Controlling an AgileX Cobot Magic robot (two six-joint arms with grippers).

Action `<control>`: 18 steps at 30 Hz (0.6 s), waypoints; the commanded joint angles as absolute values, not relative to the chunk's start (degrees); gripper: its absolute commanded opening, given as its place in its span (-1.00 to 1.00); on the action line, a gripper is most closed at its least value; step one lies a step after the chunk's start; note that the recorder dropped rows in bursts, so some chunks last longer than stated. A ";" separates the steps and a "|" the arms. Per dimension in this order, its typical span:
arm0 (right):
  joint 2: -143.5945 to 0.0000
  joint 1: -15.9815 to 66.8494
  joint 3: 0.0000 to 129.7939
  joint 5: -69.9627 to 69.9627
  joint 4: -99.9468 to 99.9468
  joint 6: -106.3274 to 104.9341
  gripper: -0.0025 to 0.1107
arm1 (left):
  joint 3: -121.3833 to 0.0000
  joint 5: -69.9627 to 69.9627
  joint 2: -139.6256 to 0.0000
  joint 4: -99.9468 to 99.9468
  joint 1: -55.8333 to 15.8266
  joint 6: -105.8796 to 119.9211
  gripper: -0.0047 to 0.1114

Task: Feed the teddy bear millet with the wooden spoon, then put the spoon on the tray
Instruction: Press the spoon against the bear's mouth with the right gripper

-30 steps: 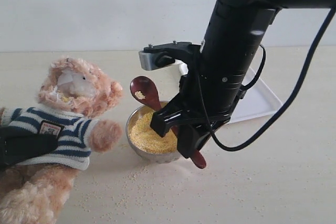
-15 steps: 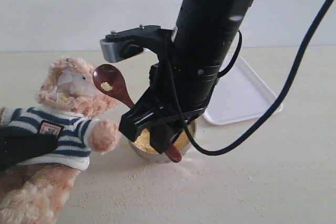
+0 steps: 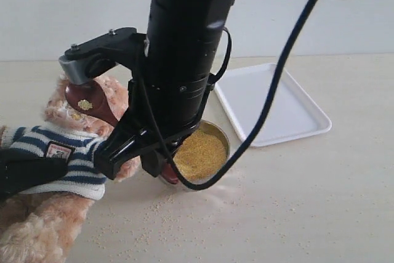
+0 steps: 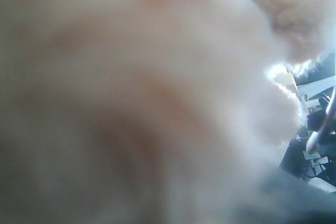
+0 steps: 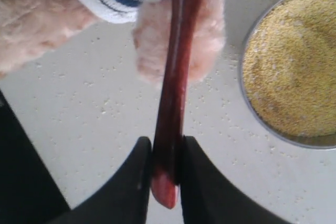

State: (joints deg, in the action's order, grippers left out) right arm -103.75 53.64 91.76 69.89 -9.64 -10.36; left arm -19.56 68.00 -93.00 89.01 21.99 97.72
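Note:
My right gripper (image 3: 138,161) (image 5: 167,150) is shut on the handle of the dark reddish wooden spoon (image 3: 86,100) (image 5: 176,77). The spoon's bowl holds a few yellow grains and is up at the face of the teddy bear (image 3: 86,152), whose head is partly hidden behind the spoon and the gripper. The bear's paw (image 5: 152,40) lies under the handle. Millet (image 3: 200,152) (image 5: 294,72) fills the round metal bowl (image 3: 223,132) beside the bear. The white tray (image 3: 271,106) lies at the back right. My left gripper (image 3: 34,173) is a black shape against the bear's shirt; its wrist view shows mostly blurred fur (image 4: 131,77).
Loose millet grains (image 3: 154,226) are scattered on the pale table in front of the bowl and the bear. The big black right arm (image 3: 184,47) stands over the bowl and the bear. A black cable (image 3: 271,103) hangs across in front of the tray.
The right arm has swung left from over the bowl, carrying the spoon up to the bear's face. The bowl and the tray are now mostly uncovered. The bear and the left gripper have not moved.

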 commanded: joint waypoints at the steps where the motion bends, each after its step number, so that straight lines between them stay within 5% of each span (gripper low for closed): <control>1: -106.27 55.03 95.05 69.96 -2.32 -9.51 -0.94 | -20.04 69.96 -92.95 89.53 22.14 98.12 -0.83; 18: -111.60 58.91 98.44 69.96 20.83 -6.66 -0.94 | -20.04 69.96 -92.95 89.53 22.14 98.12 -0.83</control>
State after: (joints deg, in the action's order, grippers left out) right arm -111.62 57.94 98.03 69.89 15.98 -7.63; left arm -19.56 68.00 -93.00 89.01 21.99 97.72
